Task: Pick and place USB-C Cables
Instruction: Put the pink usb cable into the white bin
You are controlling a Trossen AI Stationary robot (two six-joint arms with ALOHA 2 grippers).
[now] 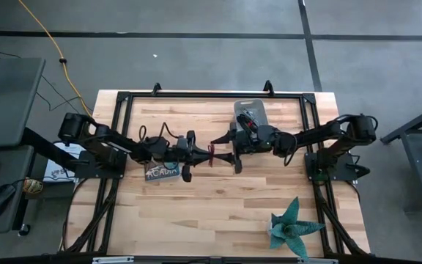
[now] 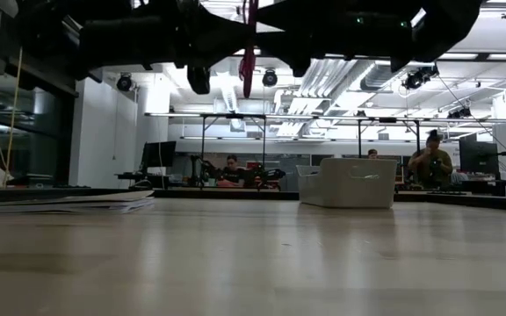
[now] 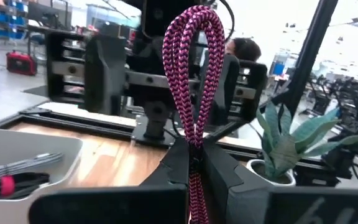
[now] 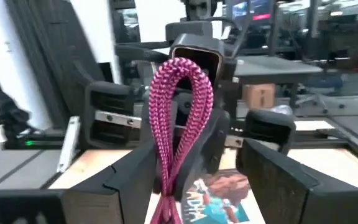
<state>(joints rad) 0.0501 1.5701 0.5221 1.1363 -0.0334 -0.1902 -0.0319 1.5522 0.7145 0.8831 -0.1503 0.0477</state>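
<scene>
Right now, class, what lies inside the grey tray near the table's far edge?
Inside the grey tray lie coiled dark cables, one with a red band. The right arm covers the tray's near end in the high view, so anything there is hidden.

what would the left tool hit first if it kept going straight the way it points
Likely the right tool: the left tool, shut on the maroon-pink cable, faces it closely across the table's middle, though the depth between them is unclear.

The book point(image 1: 162, 171) lying under the left arm carries white cover lettering that reads roughly "ACADIA". In the right wrist view only "ADIA" shows. Nothing else is legible.
</scene>
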